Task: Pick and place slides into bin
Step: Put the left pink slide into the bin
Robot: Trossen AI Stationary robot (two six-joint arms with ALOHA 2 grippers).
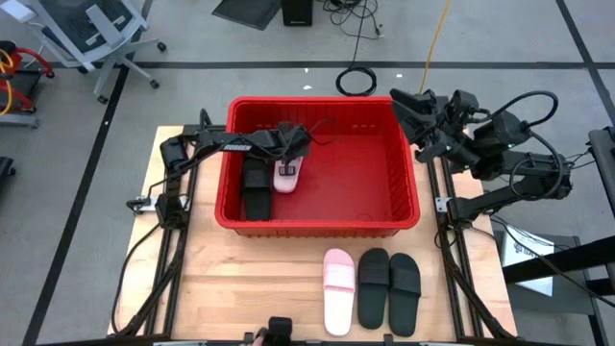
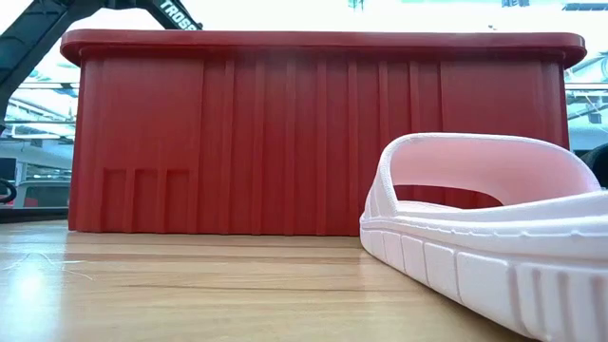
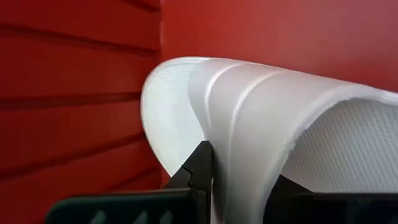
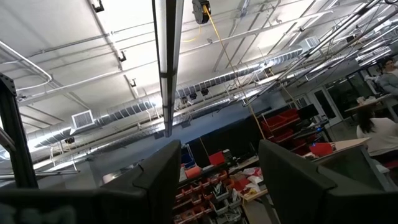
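Slides are found in two places: a pink-white one point(image 1: 286, 175) is pinched by its strap in the narrowed fingers of the left gripper point(image 1: 293, 146) inside the bin point(image 1: 408, 207), low beside a black slide point(image 1: 256, 187) lying on the floor at the bin's left wall. Its long axis is judged to run front to back of the bin, so only a release is called for. Outside the bin's front wall a pink slide point(image 1: 337, 288) and two black slides point(image 1: 389, 286) are left, while the right gripper point(image 1: 411, 108) is parked with fingers half open at the bin's far right corner.

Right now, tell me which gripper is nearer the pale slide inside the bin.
Left. The left gripper is shut on the pale slide inside the red bin; the right gripper hangs open beyond the bin's far right corner.
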